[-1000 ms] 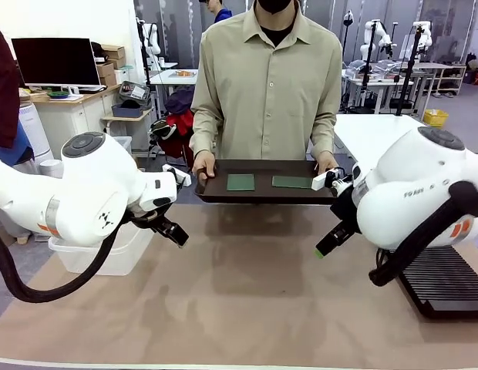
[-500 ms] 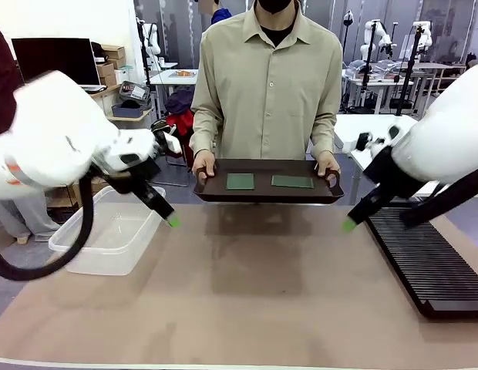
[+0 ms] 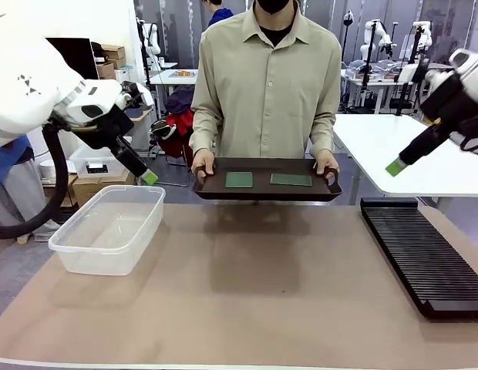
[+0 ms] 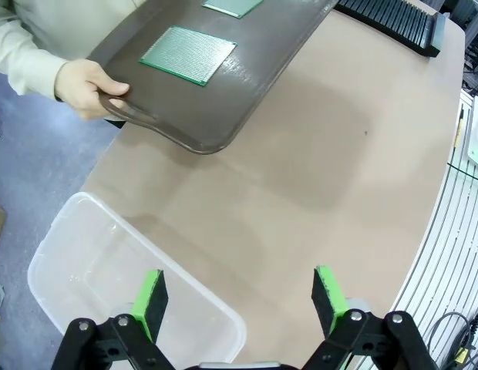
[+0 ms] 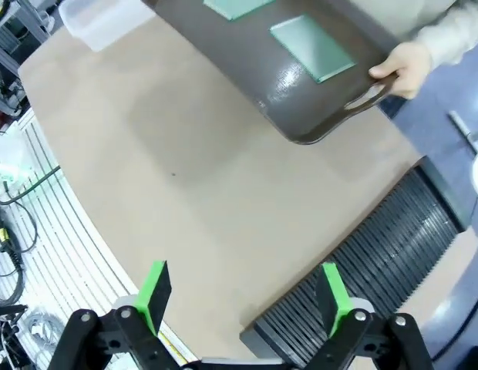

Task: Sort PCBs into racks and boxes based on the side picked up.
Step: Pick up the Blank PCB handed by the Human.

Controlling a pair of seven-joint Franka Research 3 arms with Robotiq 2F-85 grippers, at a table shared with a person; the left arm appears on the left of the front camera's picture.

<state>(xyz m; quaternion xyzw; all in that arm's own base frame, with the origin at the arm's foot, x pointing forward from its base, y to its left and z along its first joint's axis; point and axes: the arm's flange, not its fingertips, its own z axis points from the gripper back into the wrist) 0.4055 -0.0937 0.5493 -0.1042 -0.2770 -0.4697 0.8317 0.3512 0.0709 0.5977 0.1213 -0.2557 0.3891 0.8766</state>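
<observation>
The rack (image 3: 424, 254) is cut off at its right side by the front view's edge.

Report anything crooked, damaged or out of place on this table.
Nothing stands out. The squarer PCB and the longer PCB lie flat, apart, on the dark brown tray the person holds. The clear tub and black rack sit squarely on the table, undamaged. The left gripper and right gripper hang open, holding nothing.

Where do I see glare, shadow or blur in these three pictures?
Front view: the tray casts a soft shadow on the table. Right wrist view: a bright sheen lies on the tray's glossy surface, and the picture is slightly soft. Left wrist view: sharper, but the wide lens bends the table's edge.
</observation>
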